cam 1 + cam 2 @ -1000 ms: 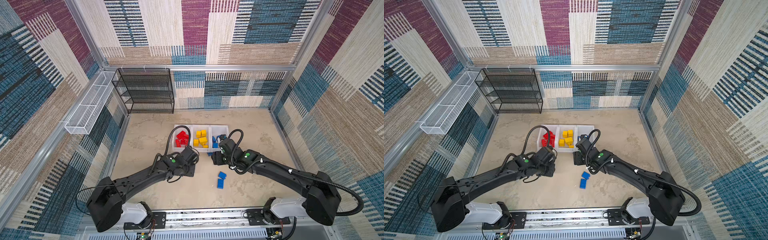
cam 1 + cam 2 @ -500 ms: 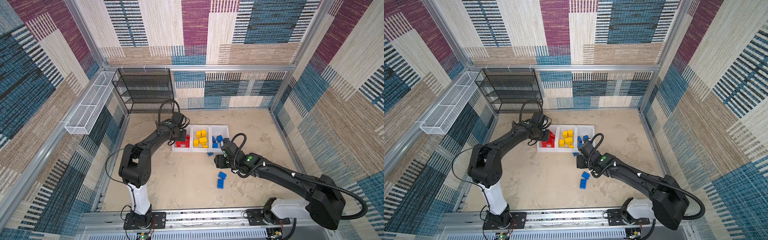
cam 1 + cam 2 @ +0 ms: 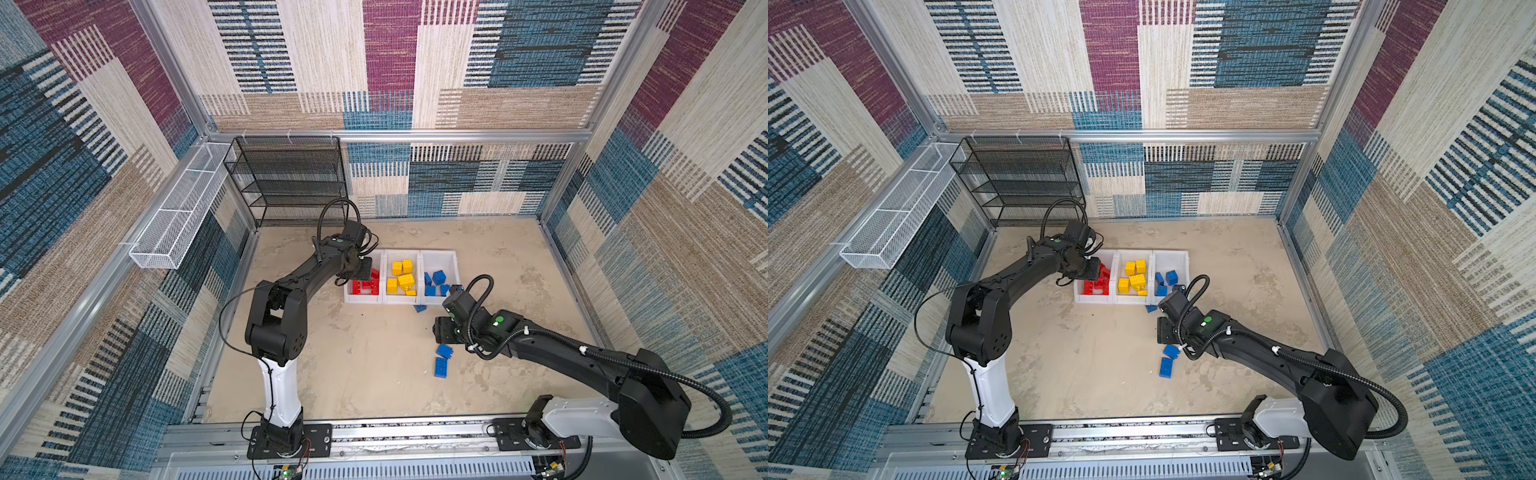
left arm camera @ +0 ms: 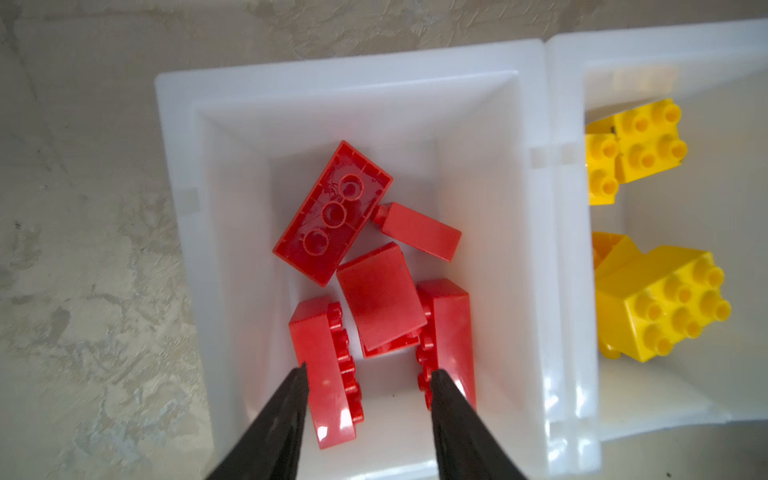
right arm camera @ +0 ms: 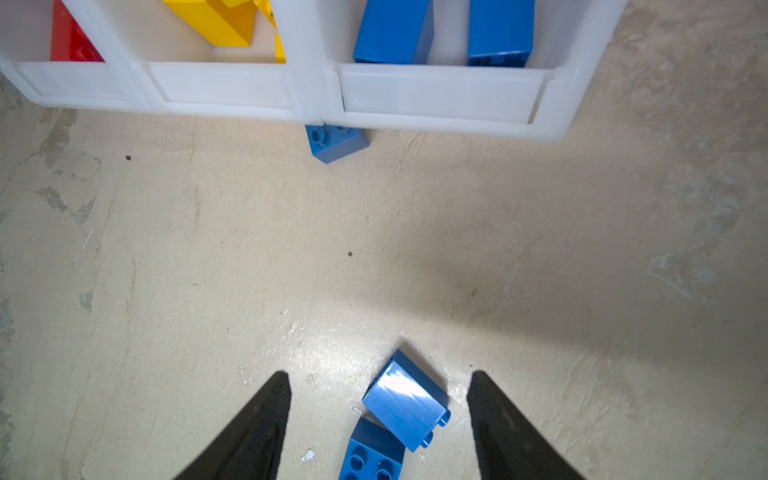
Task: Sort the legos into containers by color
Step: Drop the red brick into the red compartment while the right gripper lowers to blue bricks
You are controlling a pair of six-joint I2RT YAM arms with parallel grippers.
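Observation:
Three joined white containers (image 3: 361,300) hold sorted legos: red (image 4: 332,212), yellow (image 3: 402,277) and blue (image 3: 434,282). My left gripper (image 4: 368,374) hovers open over the red container, nothing between its fingers; a square red brick (image 4: 380,299) lies tilted on the others just below. My right gripper (image 5: 378,374) is open, low over the table above a blue brick (image 5: 405,401) lying on its side; a second blue brick (image 5: 374,451) touches it. A third blue brick (image 5: 334,143) lies on the table against the containers' front wall.
A black mesh shelf rack (image 3: 291,178) stands at the back left, close behind my left gripper (image 3: 365,270). A white wire basket (image 3: 183,212) hangs on the left wall. Bare table lies left of my right gripper (image 3: 442,332).
My left arm swung from the table middle up over the red container and its jaws opened. My right gripper drew back from the containers toward the two blue bricks.

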